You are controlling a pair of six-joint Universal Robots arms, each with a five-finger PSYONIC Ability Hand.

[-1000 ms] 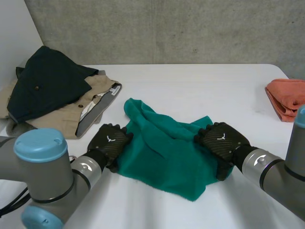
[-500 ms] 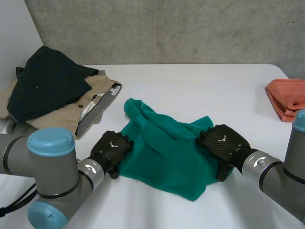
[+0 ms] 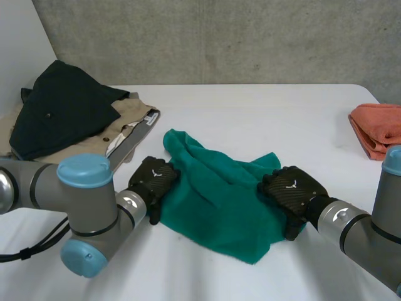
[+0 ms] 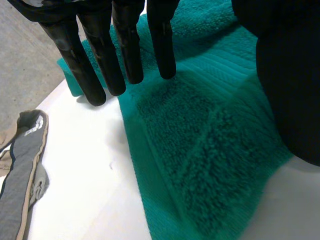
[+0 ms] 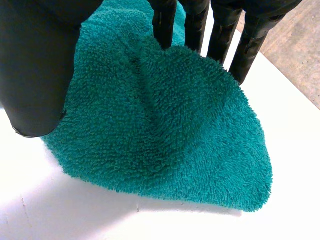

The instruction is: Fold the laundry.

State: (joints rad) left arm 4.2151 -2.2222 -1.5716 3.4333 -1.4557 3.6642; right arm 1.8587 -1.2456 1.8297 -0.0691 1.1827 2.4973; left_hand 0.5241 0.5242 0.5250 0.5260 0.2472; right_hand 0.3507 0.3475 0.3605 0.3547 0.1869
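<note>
A teal towel (image 3: 219,204) lies crumpled in the middle of the white table (image 3: 263,119). My left hand (image 3: 153,179) rests at the towel's left edge. In the left wrist view its fingers (image 4: 127,45) reach straight out over the towel (image 4: 210,150) along that edge, with the thumb on the cloth side; nothing is pinched. My right hand (image 3: 291,188) lies on the towel's right corner. In the right wrist view its fingers (image 5: 220,30) are straight above the rounded corner of the towel (image 5: 165,130), and it stands open.
A dark navy garment (image 3: 59,106) lies on beige trousers (image 3: 119,141) at the back left, close to my left hand; their grey waistband (image 4: 22,165) lies beside it. An orange cloth (image 3: 376,128) lies at the table's right edge. A concrete wall stands behind.
My left arm has swung inward, and its hand has slid a little farther onto the towel's left edge. The right hand has hardly moved.
</note>
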